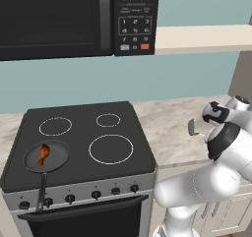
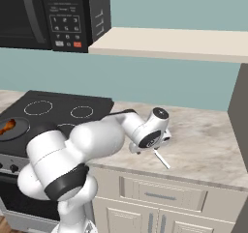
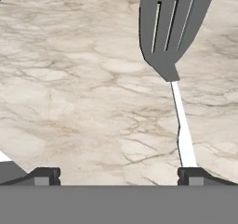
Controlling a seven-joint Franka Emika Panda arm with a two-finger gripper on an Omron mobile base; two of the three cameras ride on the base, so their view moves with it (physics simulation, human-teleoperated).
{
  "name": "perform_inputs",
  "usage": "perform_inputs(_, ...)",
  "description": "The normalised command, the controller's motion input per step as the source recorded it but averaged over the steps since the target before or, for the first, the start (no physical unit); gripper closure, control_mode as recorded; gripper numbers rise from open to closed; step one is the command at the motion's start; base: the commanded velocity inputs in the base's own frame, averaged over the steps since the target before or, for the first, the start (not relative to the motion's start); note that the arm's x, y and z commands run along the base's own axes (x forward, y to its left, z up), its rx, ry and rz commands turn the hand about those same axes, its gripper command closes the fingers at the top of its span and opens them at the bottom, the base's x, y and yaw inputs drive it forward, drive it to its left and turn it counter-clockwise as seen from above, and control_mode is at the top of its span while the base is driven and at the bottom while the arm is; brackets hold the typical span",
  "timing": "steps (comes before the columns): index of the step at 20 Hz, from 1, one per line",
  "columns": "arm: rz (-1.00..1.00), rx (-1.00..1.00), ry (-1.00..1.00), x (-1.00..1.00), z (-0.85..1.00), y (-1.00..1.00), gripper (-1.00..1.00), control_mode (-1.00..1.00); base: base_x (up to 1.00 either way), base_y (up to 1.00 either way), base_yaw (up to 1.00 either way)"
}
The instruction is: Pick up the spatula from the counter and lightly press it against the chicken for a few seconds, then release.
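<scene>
The spatula (image 3: 175, 30) lies flat on the marble counter (image 3: 79, 88), dark slotted blade away from me and white handle (image 3: 184, 135) running back toward my right fingertip (image 3: 195, 175). My gripper (image 3: 118, 176) hovers low over the handle end, open and holding nothing; the handle sits off-centre, close to one finger. From the right base view the gripper (image 2: 150, 147) points down over the spatula handle (image 2: 162, 160), and the blade is hidden behind the hand. The chicken (image 1: 43, 155) rests in a black pan (image 1: 59, 157) on the stove's front left burner.
The black stove (image 1: 113, 128) stands left of the counter (image 1: 172, 128). A microwave (image 1: 74, 19) hangs above it, with a shelf (image 1: 202, 38) to its right. A tall cabinet side (image 2: 240, 130) bounds the counter on the right. The pan's handle (image 1: 41, 192) sticks out over the stove front.
</scene>
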Motion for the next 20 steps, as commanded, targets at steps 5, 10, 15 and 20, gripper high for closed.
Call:
perform_inputs(5, 0.0, 0.0, 0.0, 0.11, -0.09, -0.02, -1.0, -1.0, 0.0, 0.0, 0.0)
perform_inputs(10, 0.0, 0.0, 0.0, 0.12, -0.11, 0.0, -1.0, -1.0, 0.0, 0.0, 0.0)
perform_inputs(15, 0.0, 0.0, 0.0, 0.13, -0.12, -0.01, -1.0, -1.0, 0.0, 0.0, 0.0)
perform_inputs(20, 0.0, 0.0, 0.0, 0.14, -0.12, -0.07, -1.0, -1.0, 0.0, 0.0, 0.0)
